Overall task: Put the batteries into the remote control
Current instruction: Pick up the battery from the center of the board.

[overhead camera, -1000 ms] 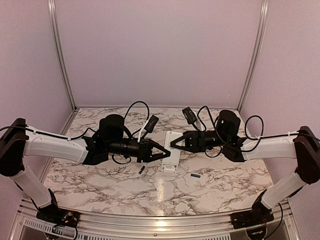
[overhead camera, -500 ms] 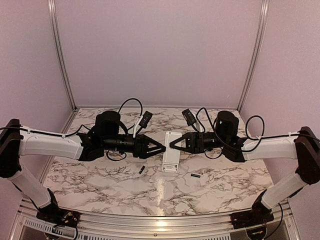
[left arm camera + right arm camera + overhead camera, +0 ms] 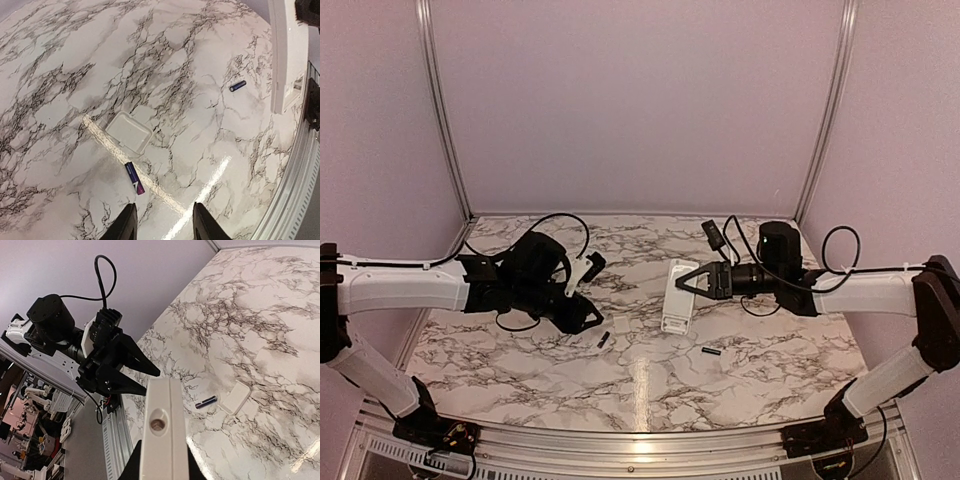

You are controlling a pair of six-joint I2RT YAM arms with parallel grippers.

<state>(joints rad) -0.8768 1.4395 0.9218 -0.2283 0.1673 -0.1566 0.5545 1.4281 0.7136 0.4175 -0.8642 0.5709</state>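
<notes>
The white remote control (image 3: 676, 310) is held off the table by my right gripper (image 3: 684, 284), which is shut on its far end; in the right wrist view the remote (image 3: 161, 430) stands edge-on between the fingers. One black battery (image 3: 603, 339) lies on the marble just ahead of my left gripper (image 3: 592, 320), which is open and empty above the table. In the left wrist view this battery (image 3: 134, 178) lies just beyond the open gripper (image 3: 164, 226). The second battery (image 3: 711, 353) lies right of centre, and also shows in the left wrist view (image 3: 237, 86).
A small white cover plate (image 3: 619, 325) lies flat beside the near battery; it also shows in the left wrist view (image 3: 129, 132) and the right wrist view (image 3: 235, 397). A metal rail (image 3: 640, 440) runs along the table's near edge. Pale walls close in the back and sides.
My left gripper has drawn away from the remote, leftward and down toward the near battery. The cover plate now lies on the table. My right gripper has kept the remote and shifted it slightly right.
</notes>
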